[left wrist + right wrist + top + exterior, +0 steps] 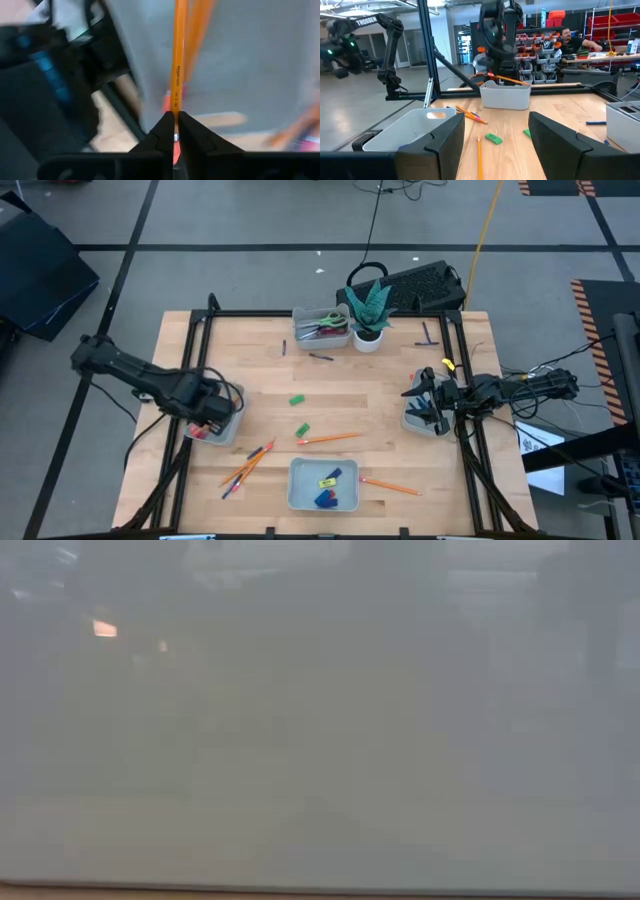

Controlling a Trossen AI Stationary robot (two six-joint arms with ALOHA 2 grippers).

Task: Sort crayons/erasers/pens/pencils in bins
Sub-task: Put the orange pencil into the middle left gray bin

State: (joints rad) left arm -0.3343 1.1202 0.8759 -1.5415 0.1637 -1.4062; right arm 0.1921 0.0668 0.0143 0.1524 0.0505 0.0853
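Note:
My left gripper (213, 416) hangs over the left bin (226, 432), shut on an orange pencil (176, 75). In the right wrist view that pencil (508, 79) lies almost level just above the bin's rim (505, 88). My right gripper (495, 150) is open over the right bin (424, 423) and holds nothing. Loose on the wood lie two green erasers (296, 400) (302, 430), pencils (330, 438) (390, 487) (245, 465) and dark pens (320, 357). Yellow and blue erasers (326, 490) lie in the near bin (300, 498). The low view shows only grey blur. My left gripper pinches the pencil near one end (175, 116) between its two fingertips. The pencil runs straight on from the fingertips, in line with them, over the grey inside of the bin. Whether its free end (526, 83) touches the bin's rim I cannot tell.
The far bin (322, 340) holds scissors, and a white plant pot (368, 338) stands beside it. A black case (420, 285) lies beyond the table's far edge. A black frame (200, 350) runs along the table's sides. A man is at a bench in the room behind (570, 42).

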